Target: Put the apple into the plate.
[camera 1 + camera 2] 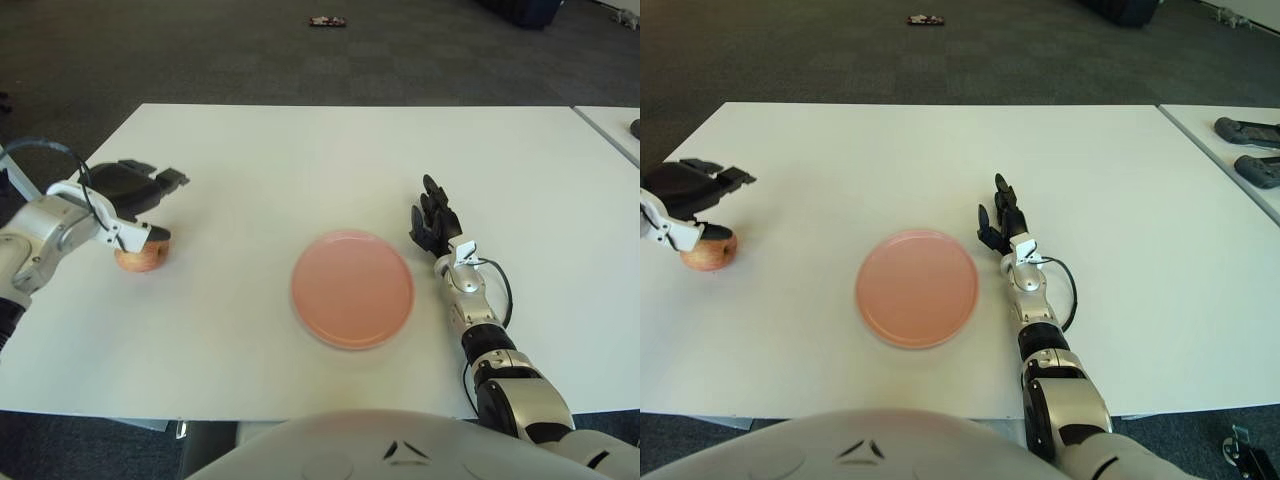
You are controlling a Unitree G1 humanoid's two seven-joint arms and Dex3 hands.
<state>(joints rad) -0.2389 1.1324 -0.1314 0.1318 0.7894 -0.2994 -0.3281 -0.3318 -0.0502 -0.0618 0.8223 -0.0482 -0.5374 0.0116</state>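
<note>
Apple point(141, 256): sits on the white counter point(330, 160) near its left edge, well apart from the plate. Left hand point(135, 190): rising just behind the apple, nearly level, thumb over it, fingers spread forward and holding nothing. Step in hand, as judged: the grasp, not yet made. Next move calls for lowering and closing around the fruit, then a carry rightward. Plate point(352, 288): pink, round, holding nothing, centre of counter. Right hand point(433, 222): idle just beside the plate's right rim, fingers extended and relaxed, forearm running back toward the body.
</note>
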